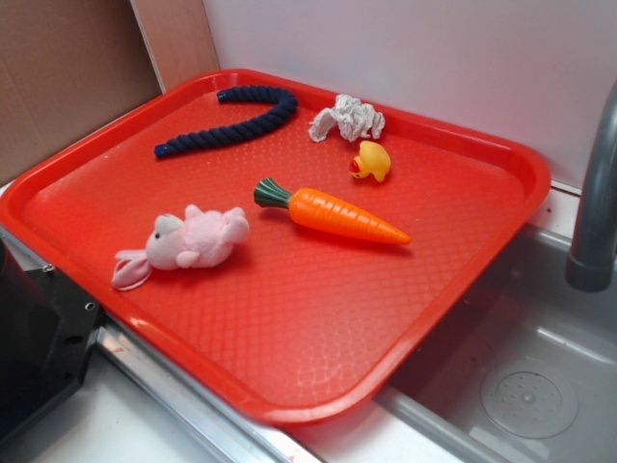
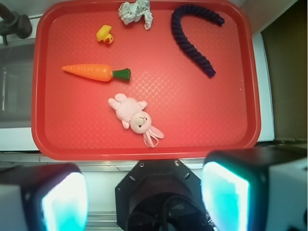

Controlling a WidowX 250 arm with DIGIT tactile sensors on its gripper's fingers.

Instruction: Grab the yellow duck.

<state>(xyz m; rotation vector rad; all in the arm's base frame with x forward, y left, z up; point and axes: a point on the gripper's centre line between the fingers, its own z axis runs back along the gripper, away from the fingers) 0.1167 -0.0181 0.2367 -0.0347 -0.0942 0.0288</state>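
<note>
The yellow duck [image 1: 371, 160] is small and glossy with an orange-red beak. It lies toward the far side of a red tray [image 1: 289, 318]. In the wrist view the yellow duck [image 2: 104, 34] sits near the top left of the red tray [image 2: 207, 115]. My gripper [image 2: 144, 195] hangs high above, off the tray's near edge. It is open, with its two teal pads [image 2: 65, 202] wide apart and nothing between them. The exterior view does not show the gripper.
On the tray lie an orange carrot [image 1: 333, 214] [image 2: 94, 72], a pink plush bunny [image 1: 188, 243] [image 2: 134, 118], a dark blue rope [image 1: 231, 121] [image 2: 192, 41] and a crumpled white cloth [image 1: 347, 119] [image 2: 135, 12]. A sink [image 1: 530, 386] with a grey faucet [image 1: 598, 193] is on the right.
</note>
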